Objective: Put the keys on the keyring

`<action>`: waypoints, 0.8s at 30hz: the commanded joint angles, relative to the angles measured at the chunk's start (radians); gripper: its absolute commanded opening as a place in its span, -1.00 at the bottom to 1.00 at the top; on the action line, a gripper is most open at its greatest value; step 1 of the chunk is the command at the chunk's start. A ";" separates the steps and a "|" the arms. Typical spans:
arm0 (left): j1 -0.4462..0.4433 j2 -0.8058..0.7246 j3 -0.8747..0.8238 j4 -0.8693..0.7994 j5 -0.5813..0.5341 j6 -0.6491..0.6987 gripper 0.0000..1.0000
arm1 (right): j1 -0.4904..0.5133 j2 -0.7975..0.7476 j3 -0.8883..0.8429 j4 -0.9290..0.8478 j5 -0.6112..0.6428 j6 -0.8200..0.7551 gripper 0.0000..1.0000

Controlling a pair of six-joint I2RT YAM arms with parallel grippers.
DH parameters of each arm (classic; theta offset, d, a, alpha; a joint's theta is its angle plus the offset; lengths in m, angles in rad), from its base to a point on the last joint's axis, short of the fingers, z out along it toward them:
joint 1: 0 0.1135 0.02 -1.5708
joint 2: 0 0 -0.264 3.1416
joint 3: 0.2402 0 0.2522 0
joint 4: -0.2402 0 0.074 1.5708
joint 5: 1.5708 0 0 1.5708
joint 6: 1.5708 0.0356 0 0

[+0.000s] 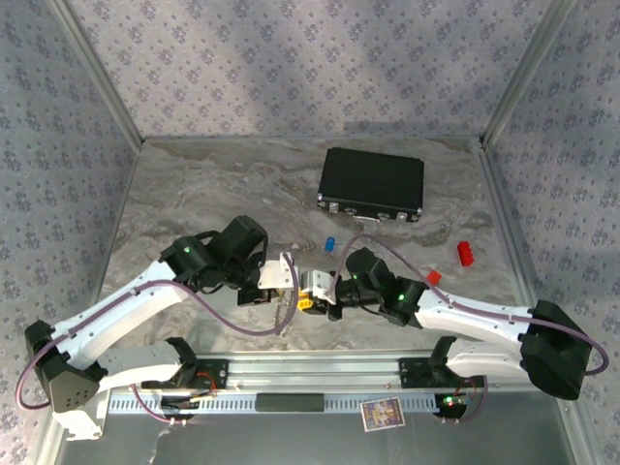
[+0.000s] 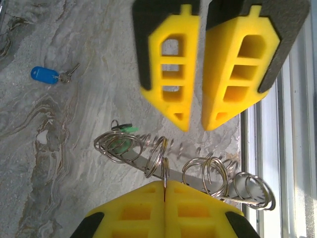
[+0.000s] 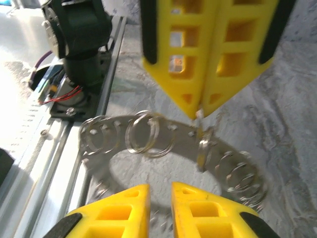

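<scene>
The left arm (image 1: pixel 126 300) is reaching in from the near left corner of the table (image 1: pixel 194 194), elbow bent, wrist turning right. The right arm (image 1: pixel 465 315) is lying low from the near right corner and reaching left. The two grippers are meeting almost tip to tip at the middle of the near edge, just beyond the rail (image 1: pixel 310 373).

The left gripper (image 2: pixel 164 186) is pressing its yellow fingers (image 2: pixel 198 208) together, pinching a small wire loop of the keyring (image 2: pixel 143 159). In the right wrist view the same fingertips are coming down onto the grey band of the keyring (image 3: pixel 183 133) (the band is carrying several such loops along its length). The keyring is hanging in the air over the table at the near edge, close beside the rail.

The right gripper (image 3: pixel 161 191) is hovering with its fingers (image 3: pixel 124 210) slightly apart and nothing between them, facing the left gripper across the keyring.

The green key (image 2: pixel 126 130) is sitting at one end of the keyring, under a bunch of loops; whether it is threaded on cannot be told. The blue key (image 1: pixel 329 244) is lying loose on the table, apart from the keyring, between the grippers and the black case (image 1: pixel 373 184), which is sitting toward the far edge, right of centre. A red block (image 1: pixel 465 254) is lying toward the right edge.
</scene>
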 commanded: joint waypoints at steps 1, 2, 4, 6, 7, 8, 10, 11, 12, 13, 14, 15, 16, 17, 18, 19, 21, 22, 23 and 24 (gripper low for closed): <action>-0.005 -0.007 0.000 0.019 0.050 0.029 -1.00 | 0.003 0.009 -0.018 0.127 0.022 0.050 -0.59; -0.005 -0.005 0.001 0.023 0.053 0.029 -1.00 | 0.004 0.013 -0.021 0.135 0.012 0.053 -0.58; -0.005 0.002 0.002 0.027 0.058 0.025 -1.00 | 0.003 0.020 -0.022 0.146 -0.008 0.061 -0.58; -0.005 0.009 0.007 0.031 0.066 0.025 -1.00 | 0.005 0.027 -0.024 0.153 -0.013 0.065 -0.58; -0.005 0.012 0.007 0.032 0.071 0.026 -1.00 | 0.006 0.029 -0.028 0.159 -0.005 0.067 -0.58; -0.005 0.014 0.008 0.032 0.076 0.026 -1.00 | 0.007 0.031 -0.031 0.165 0.005 0.067 -0.56; -0.006 0.015 0.008 0.029 0.087 0.031 -1.00 | 0.006 0.029 -0.037 0.177 0.024 0.064 -0.54; -0.005 0.015 0.008 0.028 0.091 0.034 -1.00 | 0.005 0.027 -0.039 0.179 0.034 0.062 -0.53; -0.005 0.015 0.009 0.025 0.094 0.036 -1.00 | 0.005 0.025 -0.040 0.178 0.042 0.057 -0.53; -0.005 0.016 0.009 0.025 0.098 0.037 -1.00 | 0.004 0.022 -0.041 0.178 0.044 0.055 -0.53; -0.005 0.016 0.008 0.023 0.101 0.037 -1.00 | 0.004 0.022 -0.040 0.179 0.041 0.055 -0.53; -0.005 0.016 0.009 0.024 0.105 0.039 -1.00 | 0.004 0.020 -0.038 0.180 0.036 0.054 -0.53; -0.005 0.018 0.009 0.022 0.108 0.039 -1.00 | 0.003 0.021 -0.036 0.180 0.031 0.053 -0.51; -0.005 0.019 0.009 0.022 0.111 0.038 -1.00 | 0.004 0.022 -0.036 0.182 0.025 0.052 -0.49; -0.005 0.021 0.010 0.022 0.115 0.040 -1.00 | 0.005 0.022 -0.035 0.183 0.021 0.051 -0.48; -0.005 0.022 0.011 0.019 0.116 0.042 -1.00 | 0.007 0.022 -0.036 0.185 0.020 0.051 -0.47; -0.005 0.026 0.012 0.017 0.116 0.042 -1.00 | 0.008 0.016 -0.036 0.185 0.017 0.050 -0.46; -0.005 0.027 0.011 0.014 0.116 0.041 -1.00 | 0.008 0.013 -0.036 0.185 0.014 0.048 -0.45; -0.005 0.028 0.011 0.014 0.114 0.041 -1.00 | 0.009 0.010 -0.036 0.185 0.011 0.048 -0.45; -0.006 0.027 0.010 0.014 0.113 0.040 -1.00 | 0.009 0.007 -0.035 0.185 0.012 0.047 -0.44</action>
